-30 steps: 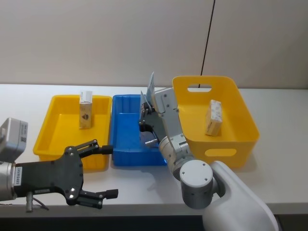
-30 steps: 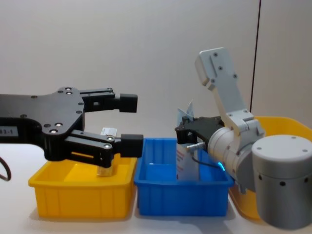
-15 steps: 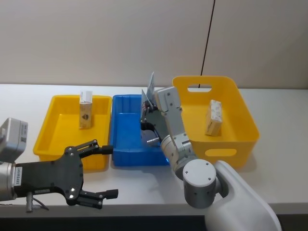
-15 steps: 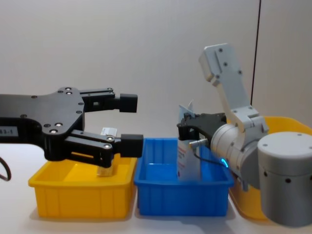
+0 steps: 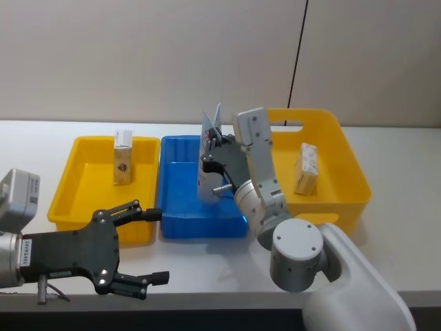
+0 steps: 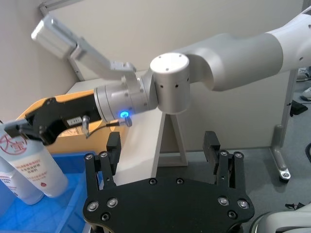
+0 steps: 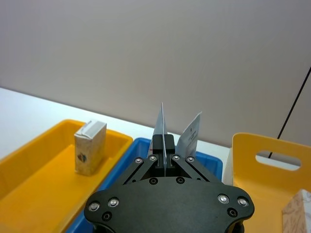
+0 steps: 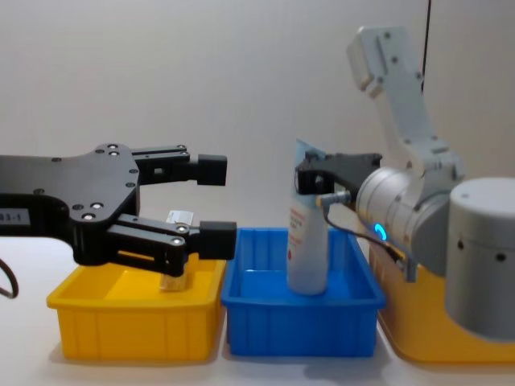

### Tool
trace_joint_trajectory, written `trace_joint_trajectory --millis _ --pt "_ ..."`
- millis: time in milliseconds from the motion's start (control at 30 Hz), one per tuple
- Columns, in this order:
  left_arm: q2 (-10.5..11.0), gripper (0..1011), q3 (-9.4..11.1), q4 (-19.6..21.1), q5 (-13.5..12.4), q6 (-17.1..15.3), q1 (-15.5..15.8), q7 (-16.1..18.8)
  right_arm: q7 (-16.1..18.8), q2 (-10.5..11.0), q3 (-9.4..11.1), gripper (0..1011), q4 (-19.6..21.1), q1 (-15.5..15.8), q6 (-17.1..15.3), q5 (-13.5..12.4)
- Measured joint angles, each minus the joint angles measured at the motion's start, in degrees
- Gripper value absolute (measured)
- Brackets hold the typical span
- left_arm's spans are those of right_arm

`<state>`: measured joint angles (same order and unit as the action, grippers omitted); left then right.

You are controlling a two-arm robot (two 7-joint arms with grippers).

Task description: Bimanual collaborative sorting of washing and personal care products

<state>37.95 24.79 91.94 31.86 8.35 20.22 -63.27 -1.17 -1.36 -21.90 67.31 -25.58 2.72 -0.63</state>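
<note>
Right end effector (image 5: 210, 153) was clenched on the flat crimped top of the white red-lettered tube (image 8: 306, 245), holding it upright over the blue tray (image 5: 180, 196), lower end down inside the tray; whether it touched the tray floor could not be told. In the left wrist view two tubes (image 6: 29, 165) stood side by side at the black fingers. One cream-grey carton (image 5: 122, 157) stood upright in the low yellow tray (image 5: 76, 189) left of the blue tray. A second carton (image 5: 305, 168) leaned in the deep yellow bin (image 5: 344, 172) on the right. Left end effector (image 5: 148, 245) hung near the desk (image 5: 400, 227) front edge, fingers spread, released, gripping nothing.
</note>
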Motion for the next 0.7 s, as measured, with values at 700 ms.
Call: trace_joint_trajectory --millis 700 --pt "0.00 1002 0.00 0.00 0.00 0.00 0.00 0.00 1.90 1.86 3.62 0 17.39 4.77 -6.07 -2.10"
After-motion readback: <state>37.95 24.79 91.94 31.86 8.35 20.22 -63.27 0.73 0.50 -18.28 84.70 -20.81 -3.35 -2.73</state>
